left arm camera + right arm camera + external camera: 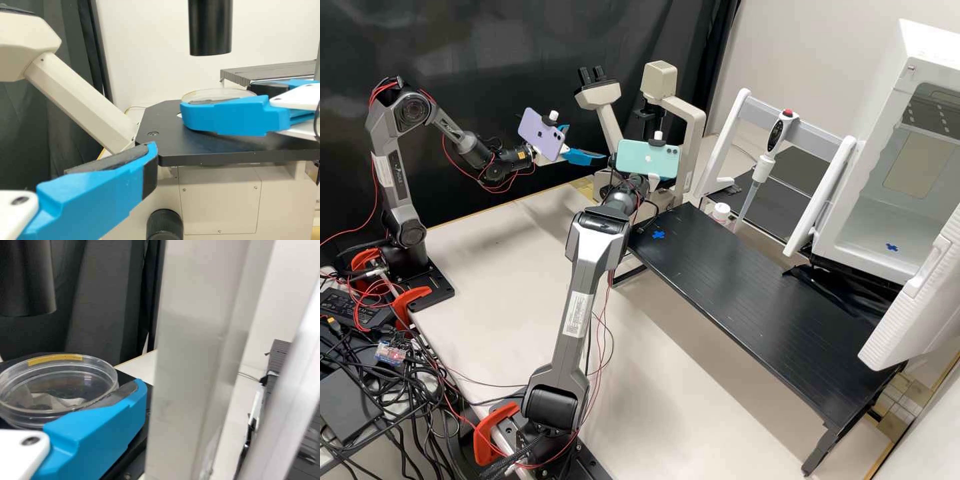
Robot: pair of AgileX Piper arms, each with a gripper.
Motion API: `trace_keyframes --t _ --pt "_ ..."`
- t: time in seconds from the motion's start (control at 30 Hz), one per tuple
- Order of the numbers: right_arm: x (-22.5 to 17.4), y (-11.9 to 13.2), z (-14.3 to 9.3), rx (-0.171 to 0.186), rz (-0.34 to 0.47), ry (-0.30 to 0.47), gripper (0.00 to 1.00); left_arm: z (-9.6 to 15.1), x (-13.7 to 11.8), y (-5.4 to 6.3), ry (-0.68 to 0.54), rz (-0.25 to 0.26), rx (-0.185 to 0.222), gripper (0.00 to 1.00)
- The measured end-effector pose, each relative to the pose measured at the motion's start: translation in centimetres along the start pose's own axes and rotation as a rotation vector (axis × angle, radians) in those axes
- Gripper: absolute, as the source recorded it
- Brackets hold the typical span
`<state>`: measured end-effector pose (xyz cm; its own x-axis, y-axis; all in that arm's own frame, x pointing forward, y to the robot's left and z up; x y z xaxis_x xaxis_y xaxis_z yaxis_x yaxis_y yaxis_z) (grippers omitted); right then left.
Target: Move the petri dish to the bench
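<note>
While the right gripper (653, 181) clasps one petri dish (57, 390) between two fingers over one microscope stage (162, 118), the left gripper (588, 143) holds nothing, its two fingers wide apart.

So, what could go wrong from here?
Dish could slip or tip: the right claw appears to pinch it only by its sides. Lifted straight up, it may bump the black tube overhead. Swinging out, that claw might clip the pale pillar close beside it.
</note>
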<state>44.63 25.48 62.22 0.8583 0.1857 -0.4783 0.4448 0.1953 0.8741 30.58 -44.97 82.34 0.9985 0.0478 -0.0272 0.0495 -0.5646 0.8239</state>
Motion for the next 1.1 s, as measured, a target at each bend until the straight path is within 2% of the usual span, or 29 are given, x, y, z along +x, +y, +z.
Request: trace_keyframes --t 0.53,0.83,0.87,1.1 --pt "-0.7 -0.4 0.6 0.019 0.023 -0.003 0.0 0.0 0.0 0.0 0.0 0.0 0.0 1.0" --pt "-2.5 -0.2 1.0 -0.02 0.047 0.017 0.0 0.0 0.0 0.0 0.0 0.0 0.0 1.0" --pt "-3.0 -0.3 1.1 -0.014 0.055 0.022 0.0 0.0 0.0 0.0 0.0 0.0 0.0 1.0" --pt "-6.4 0.5 0.6 -0.037 0.097 0.075 0.0 0.0 0.0 0.0 0.0 0.0 0.0 1.0"
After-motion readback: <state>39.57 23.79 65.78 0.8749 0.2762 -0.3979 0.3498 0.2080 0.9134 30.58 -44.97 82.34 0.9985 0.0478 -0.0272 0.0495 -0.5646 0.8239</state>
